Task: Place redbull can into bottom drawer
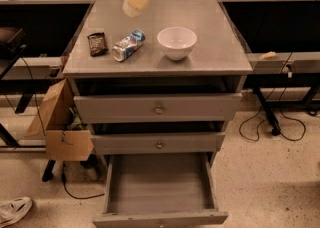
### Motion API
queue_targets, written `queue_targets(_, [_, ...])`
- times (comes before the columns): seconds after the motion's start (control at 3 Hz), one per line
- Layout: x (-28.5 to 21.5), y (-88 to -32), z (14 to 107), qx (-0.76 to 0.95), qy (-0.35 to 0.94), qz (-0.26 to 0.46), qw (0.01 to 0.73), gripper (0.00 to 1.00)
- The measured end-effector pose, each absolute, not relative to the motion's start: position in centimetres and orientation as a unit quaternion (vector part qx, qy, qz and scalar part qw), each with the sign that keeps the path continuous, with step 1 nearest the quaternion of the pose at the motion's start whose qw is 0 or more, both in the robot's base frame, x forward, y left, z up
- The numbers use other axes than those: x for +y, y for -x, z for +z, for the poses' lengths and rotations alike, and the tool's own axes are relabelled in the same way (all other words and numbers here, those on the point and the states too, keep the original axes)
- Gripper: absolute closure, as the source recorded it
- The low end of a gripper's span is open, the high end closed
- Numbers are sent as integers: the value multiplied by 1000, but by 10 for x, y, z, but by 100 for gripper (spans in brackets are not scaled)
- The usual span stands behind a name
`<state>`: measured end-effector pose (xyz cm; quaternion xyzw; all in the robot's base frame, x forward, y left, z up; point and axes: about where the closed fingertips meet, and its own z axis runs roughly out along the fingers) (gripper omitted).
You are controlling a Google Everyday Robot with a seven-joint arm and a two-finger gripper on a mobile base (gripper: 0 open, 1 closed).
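The redbull can (128,45) lies on its side on the grey cabinet top (210,52), between a dark brown snack packet (97,43) and a white bowl (176,42). The bottom drawer (160,187) is pulled open and its inside is bare. My gripper (134,3) comes down from the top edge as a blurred cream-coloured shape, above and behind the can, apart from it.
The two upper drawers (159,108) are almost closed. A cardboard box (60,127) leans at the cabinet's left. Cables (280,122) lie on the floor at the right, a shoe (14,209) at the bottom left. Dark desks stand on both sides.
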<state>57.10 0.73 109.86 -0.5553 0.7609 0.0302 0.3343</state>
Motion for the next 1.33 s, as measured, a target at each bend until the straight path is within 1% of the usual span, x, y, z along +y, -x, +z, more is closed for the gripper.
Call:
queue_targets(0.33, [43,-591,1071,743,573,53,340,0])
queue_targets(0.67, [101,-619,1008,727,598,90,326,0])
queue_targets(1.0, [136,-642,955,732,598,106,308,0])
queue_targets(1.33, [138,-645,950,733,598,108,306,0])
